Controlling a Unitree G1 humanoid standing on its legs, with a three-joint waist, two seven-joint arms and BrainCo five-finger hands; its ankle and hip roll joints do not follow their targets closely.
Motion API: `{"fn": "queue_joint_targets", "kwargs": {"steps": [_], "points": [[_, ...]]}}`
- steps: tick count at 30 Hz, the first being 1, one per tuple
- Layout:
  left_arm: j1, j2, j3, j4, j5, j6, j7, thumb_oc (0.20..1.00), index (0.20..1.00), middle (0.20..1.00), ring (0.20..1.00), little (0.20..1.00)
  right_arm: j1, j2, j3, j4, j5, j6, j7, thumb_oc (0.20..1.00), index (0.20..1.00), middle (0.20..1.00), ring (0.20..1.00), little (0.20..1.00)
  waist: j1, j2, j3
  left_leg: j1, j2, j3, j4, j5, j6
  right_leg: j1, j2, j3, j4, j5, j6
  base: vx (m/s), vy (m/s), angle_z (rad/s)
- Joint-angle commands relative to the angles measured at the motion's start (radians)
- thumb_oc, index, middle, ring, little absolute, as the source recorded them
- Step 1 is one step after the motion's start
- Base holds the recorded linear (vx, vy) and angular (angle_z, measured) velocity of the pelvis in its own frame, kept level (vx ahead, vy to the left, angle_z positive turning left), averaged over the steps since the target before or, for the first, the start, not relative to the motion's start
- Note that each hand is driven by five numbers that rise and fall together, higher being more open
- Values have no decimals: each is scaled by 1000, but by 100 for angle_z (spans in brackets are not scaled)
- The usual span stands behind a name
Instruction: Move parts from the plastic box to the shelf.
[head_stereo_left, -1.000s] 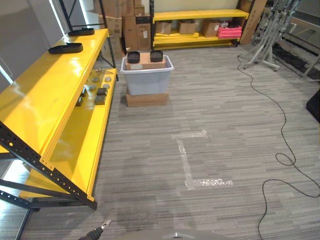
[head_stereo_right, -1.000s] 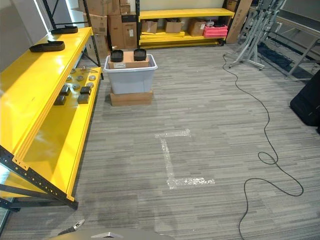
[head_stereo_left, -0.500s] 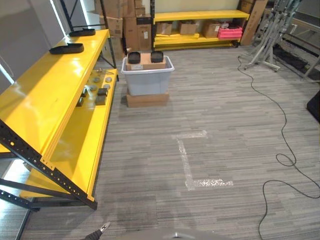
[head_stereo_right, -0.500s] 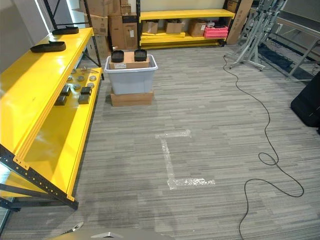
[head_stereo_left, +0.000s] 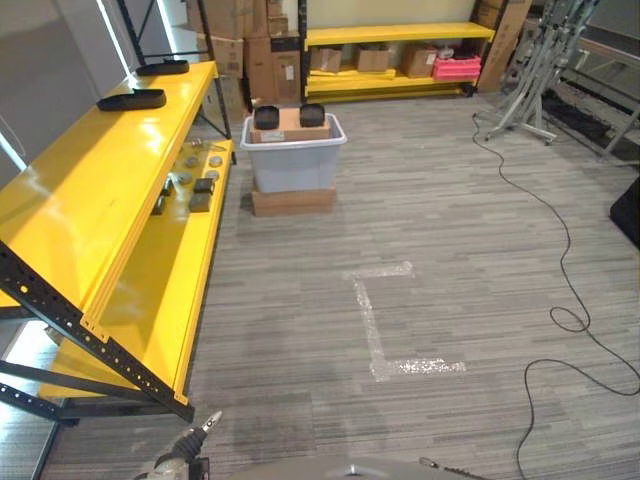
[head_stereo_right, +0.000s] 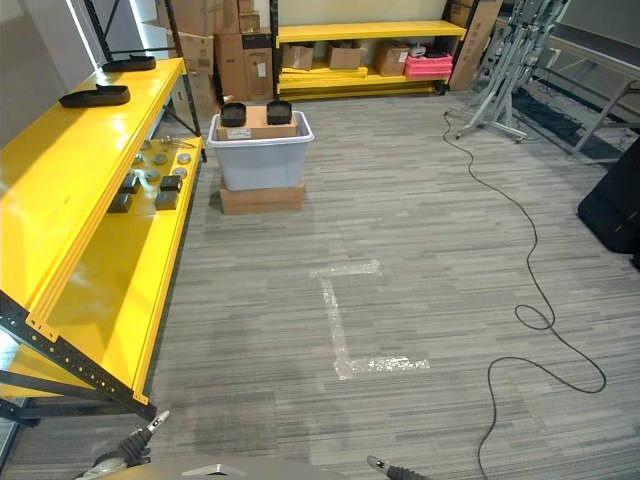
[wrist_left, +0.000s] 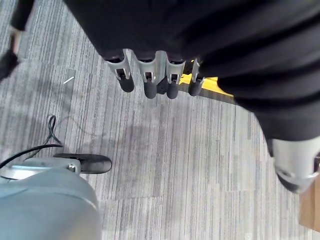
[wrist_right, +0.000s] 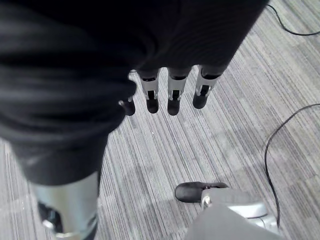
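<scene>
The plastic box, a pale grey tub, stands on a flat cardboard carton on the floor, well ahead of the robot and just beside the far end of the yellow shelf. Two black, cup-like parts sit at its top on a brown cardboard piece; both are dark and squat, and finer detail is too small to tell. More small parts, round grey discs and dark blocks, already lie on the shelf's lower level near the box, and two black trays rest on its upper level.

Compared with a second ago the box, the parts and the shelf lie in the same places, and the head views have barely shifted. What has changed is at the bottom edge: the left hand has risen further into the head views at the lower left, and a fingertip of the right hand now shows at the lower right where none showed before. This reads as the arms lifting out of rest while the robot stands well apart from the box, so the task appears to be at its start or between trips, with the walk to the box not yet made.

In its wrist view the left hand hangs over bare floor, its fingers straight and relaxed, holding nothing. The right hand is likewise released, fingers extended above the floor and empty.
</scene>
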Motion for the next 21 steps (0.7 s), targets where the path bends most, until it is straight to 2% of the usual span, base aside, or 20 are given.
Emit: {"fn": "queue_joint_targets", "kwargs": {"steps": [1, 7, 10, 12, 14, 15, 16, 19, 21], "points": [[-61, -2, 33, 47, 13, 3, 25, 1000, 1000, 1000, 1000, 1000, -19, -1, 29, 43, -5, 18, 28, 1000, 1000, 1000, 1000, 1000, 12, -38, 1, -12, -57, -50, 20, -55, 13, 15, -57, 20, -43, 72, 111, 36, 70, 0], [-47, 0, 37, 90, 42, 8, 23, 1000, 1000, 1000, 1000, 1000, 4, 28, 40, 34, -8, 10, 12, 1000, 1000, 1000, 1000, 1000, -6, -32, 16, -22, -72, -40, 49, -71, 36, -20, -78, 47, 22, 66, 120, 45, 125, -9], [-46, 10, 37, 85, 19, 10, 8, 1000, 1000, 1000, 1000, 1000, 5, 28, 34, 20, 4, 2, 12, 1000, 1000, 1000, 1000, 1000, -14, -29, 33, -43, -85, -39, 72, -84, 62, -61, -86, 72, 107, 69, 129, 6, 123, -15], [-43, 20, 42, 72, 11, 11, -3, 1000, 1000, 1000, 1000, 1000, 5, 31, 31, 9, 11, -6, 16, 1000, 1000, 1000, 1000, 1000, -18, -18, 56, -54, -91, -29, 87, -93, 85, -148, -98, 67, 269, 108, 149, -29, 144, -18], [-41, 22, 39, 67, -2, 12, -3, 1000, 1000, 1000, 1000, 1000, 5, 31, 30, 2, 12, -9, 22, 1000, 1000, 1000, 1000, 1000, -20, -8, 72, -60, -89, -29, 96, -98, 96, -212, -106, 64, 374, 139, 154, -16, 124, -37], [-35, 25, 33, 64, -22, 14, -6, 1000, 1000, 1000, 1000, 1000, 9, 29, 30, -2, -9, -19, 31, 1000, 1000, 1000, 1000, 1000, -24, -2, 95, -59, -93, -30, 109, -107, 104, -288, -119, 48, 438, 191, 158, 43, 91, -43], [-34, 25, 34, 64, -16, 17, -8, 1000, 1000, 1000, 1000, 1000, 12, 30, 30, 0, -18, -22, 38, 1000, 1000, 1000, 1000, 1000, -27, -6, 102, -57, -99, -31, 115, -115, 104, -309, -123, 39, 428, 211, 164, 199, 20, -22], [-28, 29, 36, 77, 11, 16, -27, 1000, 1000, 1000, 1000, 1000, 20, 28, 28, 20, -29, -42, 68, 1000, 1000, 1000, 1000, 1000, -46, -52, 120, -18, -139, -46, 150, -181, 96, -324, -137, 18, 207, 282, 200, 343, -123, -3], [-26, 24, 27, 83, 16, 11, -28, 1000, 1000, 1000, 1000, 1000, 23, 29, 24, 27, -34, -45, 75, 1000, 1000, 1000, 1000, 1000, -54, -68, 123, 12, -151, -57, 152, -209, 93, -318, -146, 21, 96, 317, 213, 332, -117, 9]]}}
